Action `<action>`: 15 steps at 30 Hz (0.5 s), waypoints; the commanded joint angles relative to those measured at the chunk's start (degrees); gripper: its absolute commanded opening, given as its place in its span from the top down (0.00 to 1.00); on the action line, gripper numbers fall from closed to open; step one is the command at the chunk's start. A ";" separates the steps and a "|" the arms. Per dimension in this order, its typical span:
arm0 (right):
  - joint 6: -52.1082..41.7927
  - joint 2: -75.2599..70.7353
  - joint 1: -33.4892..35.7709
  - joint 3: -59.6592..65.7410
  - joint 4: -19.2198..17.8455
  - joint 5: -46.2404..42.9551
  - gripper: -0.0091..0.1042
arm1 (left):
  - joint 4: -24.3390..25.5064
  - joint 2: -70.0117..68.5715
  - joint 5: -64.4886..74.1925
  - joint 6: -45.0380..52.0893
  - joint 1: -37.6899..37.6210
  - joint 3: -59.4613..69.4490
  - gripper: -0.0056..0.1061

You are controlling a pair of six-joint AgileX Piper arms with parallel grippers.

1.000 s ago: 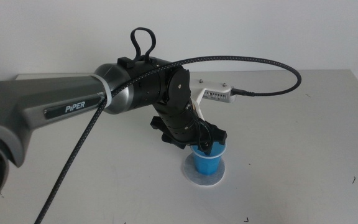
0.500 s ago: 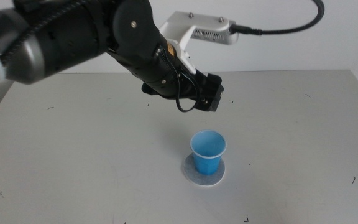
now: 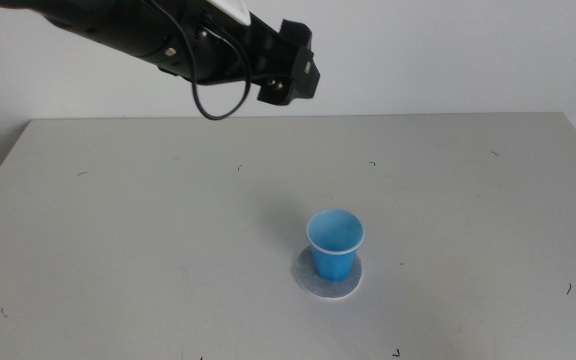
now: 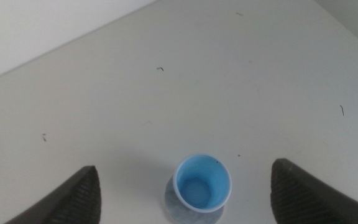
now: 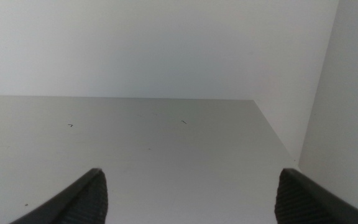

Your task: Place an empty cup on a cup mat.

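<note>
The cup (image 3: pixel 335 244) stands upright on the cup mat (image 3: pixel 327 282), toward the near middle of the pale grey counter (image 3: pixel 118 220), and nothing is touching it. A broad crescent of the mat shows around the cup's base in the middle view; in the left wrist view the cup (image 4: pixel 202 185) covers nearly all of it, leaving a grey sliver (image 4: pixel 171 205) that runs off the picture's edge. The cup's blue inside looks bare. The left pincer (image 3: pixel 295 72) hangs high above the counter's middle, well apart from the cup, its arm cut off by the picture's top edge. From the middle view its jaws are a dark lump, hard to read, but its own wrist camera shows them spread wide with nothing between them. The right pincer (image 5: pixel 188 199) is out of the middle view; its wrist camera shows only two jaw tips, held wide apart over bare counter with a white wall behind.
</note>
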 commanded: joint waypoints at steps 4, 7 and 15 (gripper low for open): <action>-0.29 -1.49 0.03 -0.48 -0.79 -4.29 0.09 | 6.89 -9.99 -2.82 -0.20 1.83 -0.08 0.01; -0.29 -1.49 0.03 -0.48 -0.79 -4.29 0.09 | 6.07 -15.59 -4.34 -0.20 6.47 4.13 0.01; -0.29 -1.49 0.03 -0.48 -0.79 -4.29 0.09 | 2.23 -29.15 -9.55 5.40 24.65 21.00 0.01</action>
